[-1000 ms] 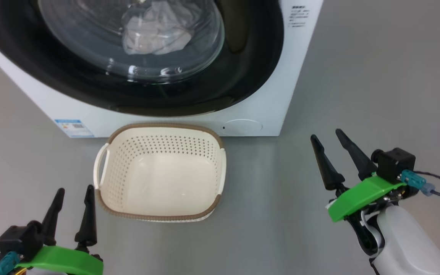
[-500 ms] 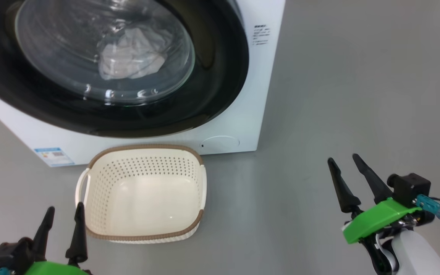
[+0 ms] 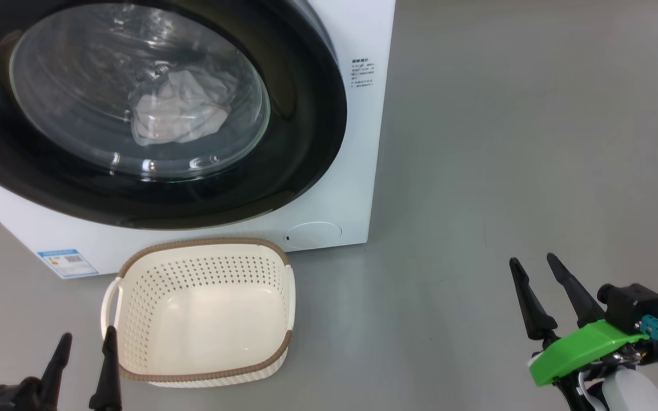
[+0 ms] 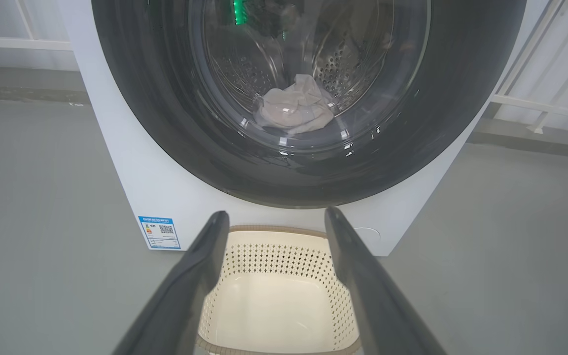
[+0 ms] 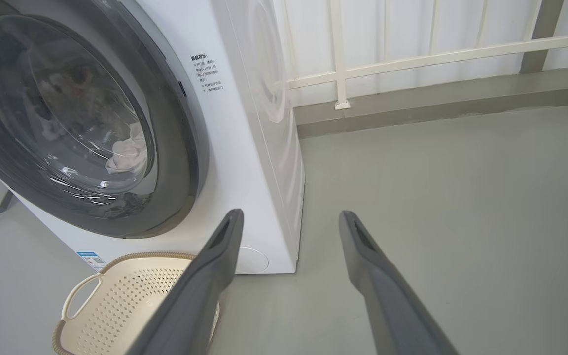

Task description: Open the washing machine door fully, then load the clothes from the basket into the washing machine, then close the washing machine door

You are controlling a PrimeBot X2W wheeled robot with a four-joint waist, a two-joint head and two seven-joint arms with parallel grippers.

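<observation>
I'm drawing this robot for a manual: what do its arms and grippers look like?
The right gripper has two long, tapering black jaws on a bright green plate, with a black boxy block and teal cable plug beside it and a pale white forearm below. The left gripper has the same black jaws on a green plate.

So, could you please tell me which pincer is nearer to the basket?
Left. The left pincer is right by the near left corner of the basket; the right pincer stands well off to its right, apart from it.
</observation>
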